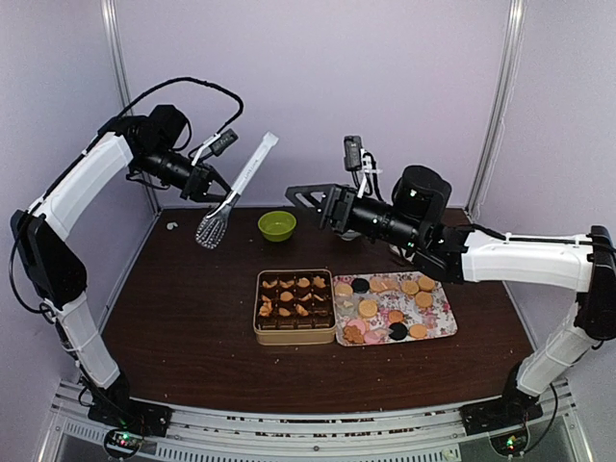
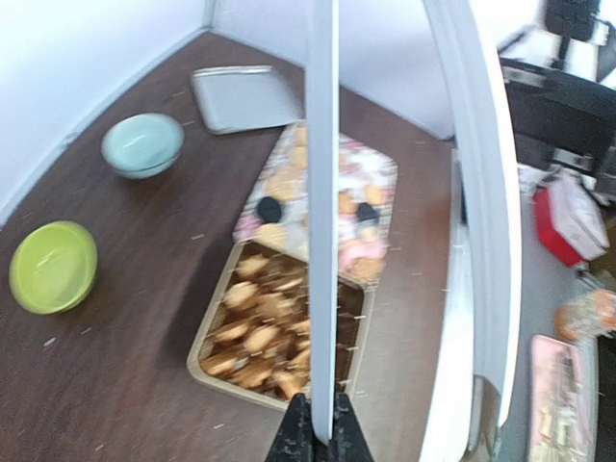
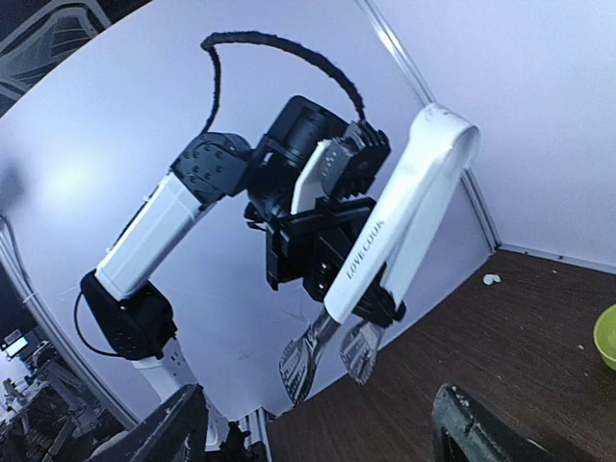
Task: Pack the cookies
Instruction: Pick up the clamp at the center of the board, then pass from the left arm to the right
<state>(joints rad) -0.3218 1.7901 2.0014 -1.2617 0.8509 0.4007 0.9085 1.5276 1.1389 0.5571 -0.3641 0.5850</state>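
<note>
Round tan, pink and dark cookies (image 1: 370, 308) lie on a floral tray (image 1: 442, 327) right of a tan tin (image 1: 295, 335) whose cups hold more cookies (image 1: 287, 297). My left gripper (image 1: 218, 189) is shut on one arm of white tongs (image 1: 246, 177), held high over the table's back left with the metal tips hanging down. In the left wrist view the held tongs arm (image 2: 322, 192) runs up from the shut left gripper (image 2: 322, 428), above the tin (image 2: 214, 327) and tray (image 2: 380, 159). My right gripper (image 1: 306, 200) stands open and empty above the table's middle, facing the tongs (image 3: 397, 226); its fingers (image 3: 171, 433) frame the bottom edge.
A green bowl (image 1: 277, 225) sits behind the tin. The left wrist view also shows a pale blue bowl (image 2: 142, 144) and a grey metal lid (image 2: 241, 96) near the wall. White frame posts and the purple wall close in the table's back and sides.
</note>
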